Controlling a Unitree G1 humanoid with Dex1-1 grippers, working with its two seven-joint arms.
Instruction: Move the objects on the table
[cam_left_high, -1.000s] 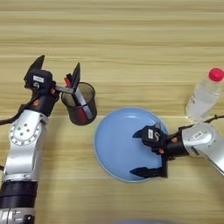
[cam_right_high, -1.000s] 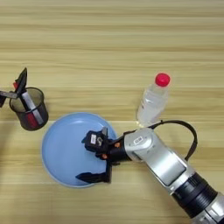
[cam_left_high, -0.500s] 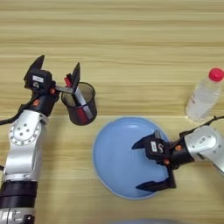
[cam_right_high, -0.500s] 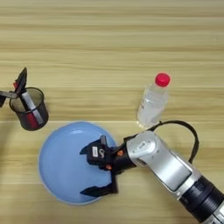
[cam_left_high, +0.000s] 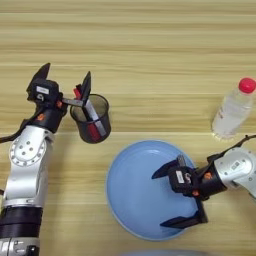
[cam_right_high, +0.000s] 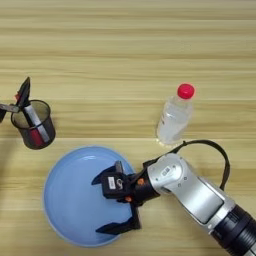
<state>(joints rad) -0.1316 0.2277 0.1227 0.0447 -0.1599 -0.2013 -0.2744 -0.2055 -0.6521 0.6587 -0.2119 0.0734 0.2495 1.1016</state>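
Right pincer (cam_left_high: 172, 199) — fingers spread wide, reaching leftward over blue plate (cam_left_high: 130, 200). Left pincer (cam_left_high: 64, 82) — spread, held in the air beside pen cup.

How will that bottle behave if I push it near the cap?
The bottle stands upright, tall and narrow, so a high push would probably tip it. It is round, so once down it may roll across the table. Its clear plastic wall looks thin, so it is likely light and may dent if squeezed.
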